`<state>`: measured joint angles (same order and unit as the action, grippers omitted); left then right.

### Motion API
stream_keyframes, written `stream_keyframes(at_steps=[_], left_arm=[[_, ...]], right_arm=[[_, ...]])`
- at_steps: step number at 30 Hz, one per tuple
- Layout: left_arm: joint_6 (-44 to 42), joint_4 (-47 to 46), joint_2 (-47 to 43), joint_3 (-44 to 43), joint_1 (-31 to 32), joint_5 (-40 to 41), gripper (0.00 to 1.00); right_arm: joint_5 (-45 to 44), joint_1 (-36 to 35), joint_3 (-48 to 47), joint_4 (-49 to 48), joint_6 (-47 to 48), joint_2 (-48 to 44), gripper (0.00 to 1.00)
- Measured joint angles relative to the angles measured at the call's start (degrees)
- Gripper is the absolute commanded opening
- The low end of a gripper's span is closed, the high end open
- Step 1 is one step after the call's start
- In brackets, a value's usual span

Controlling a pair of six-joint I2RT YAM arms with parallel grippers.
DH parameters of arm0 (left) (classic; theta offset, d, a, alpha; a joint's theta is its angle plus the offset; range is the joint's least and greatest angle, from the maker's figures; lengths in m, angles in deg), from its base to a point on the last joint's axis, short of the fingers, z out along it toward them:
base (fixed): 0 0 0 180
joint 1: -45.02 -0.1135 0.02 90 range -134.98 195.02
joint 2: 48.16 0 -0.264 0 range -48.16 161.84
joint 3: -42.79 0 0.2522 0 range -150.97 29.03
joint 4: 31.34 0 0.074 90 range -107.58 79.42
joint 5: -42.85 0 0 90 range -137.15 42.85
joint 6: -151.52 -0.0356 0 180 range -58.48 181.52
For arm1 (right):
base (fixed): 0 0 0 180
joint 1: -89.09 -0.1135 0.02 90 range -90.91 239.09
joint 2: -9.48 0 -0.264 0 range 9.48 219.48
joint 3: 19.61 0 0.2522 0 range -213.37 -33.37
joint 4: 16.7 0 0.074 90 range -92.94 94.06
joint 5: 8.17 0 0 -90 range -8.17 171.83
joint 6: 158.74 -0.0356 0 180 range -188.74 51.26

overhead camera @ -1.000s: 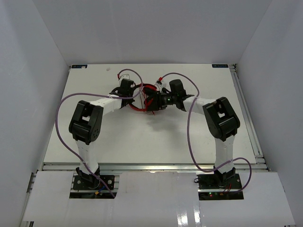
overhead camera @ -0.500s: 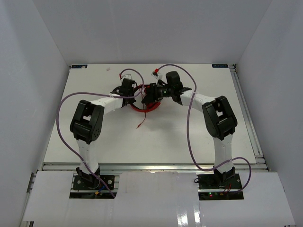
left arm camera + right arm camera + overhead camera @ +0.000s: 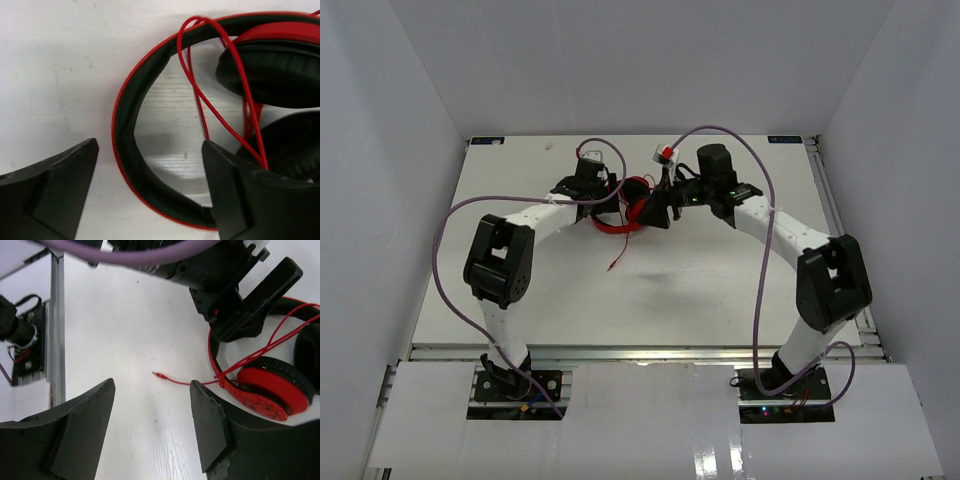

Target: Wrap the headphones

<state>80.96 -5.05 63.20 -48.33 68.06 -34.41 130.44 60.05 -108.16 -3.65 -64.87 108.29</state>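
The headphones (image 3: 622,220) lie on the white table at the middle rear, between the two grippers. In the left wrist view the black-and-red headband (image 3: 125,135) curves across the gap of my open left gripper (image 3: 150,147), touching neither finger; the black ear pads (image 3: 272,70) sit to the right, with loops of the thin red cable (image 3: 200,95) over the band. My right gripper (image 3: 151,385) stands open above bare table with nothing in it. The cable's plug end (image 3: 156,374) lies loose beyond its fingertips, and a red ear cup (image 3: 265,390) is to the right.
The cable's free tail (image 3: 616,258) trails toward the near side of the table (image 3: 720,300). A metal rail (image 3: 840,230) runs along the table's right edge. White walls close in the left, the right and the back. Purple arm cables (image 3: 765,260) loop over the table.
My left gripper has opened and let go of the headband. My right gripper has opened wider and drawn back to the right. The cable's end has dropped onto the table.
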Motion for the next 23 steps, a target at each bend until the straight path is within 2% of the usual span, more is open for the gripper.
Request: stream_keyframes(at_steps=[2, 5, 9, 16, 20, 23], left_arm=[[-0.8, 0.9, -2.3, -0.1, -0.2, -1.0, 0.98], [-1.4, 1.7, -8.4, 0.5, -0.9, -3.3, 0.98], [-2.2, -1.7, -23.1, 7.1, -2.9, -7.7, 0.98], [-1.7, -13.4, -52.9, 30.9, -7.8, -24.1, 0.98], [-0.9, -14.7, -65.6, 41.9, -7.9, -31.7, 0.98], [-0.6, -14.2, -73.3, 46.3, -7.9, -34.2, 0.98]], right_arm=[[-0.1, 1.0, 2.0, 3.2, 4.7, -4.4, 0.75], [-4.4, 2.4, 7.1, 6.6, 11.7, -12.0, 0.88], [-16.2, 3.5, 16.2, 8.5, 16.4, -22.7, 0.90], [-34.5, 6.8, 23.8, 10.1, 11.9, -36.2, 0.90], [-42.6, 7.6, 25.7, 10.5, 7.2, -42.4, 0.90], [-47.9, 7.8, 27.4, 9.8, 4.5, -46.7, 0.90]])
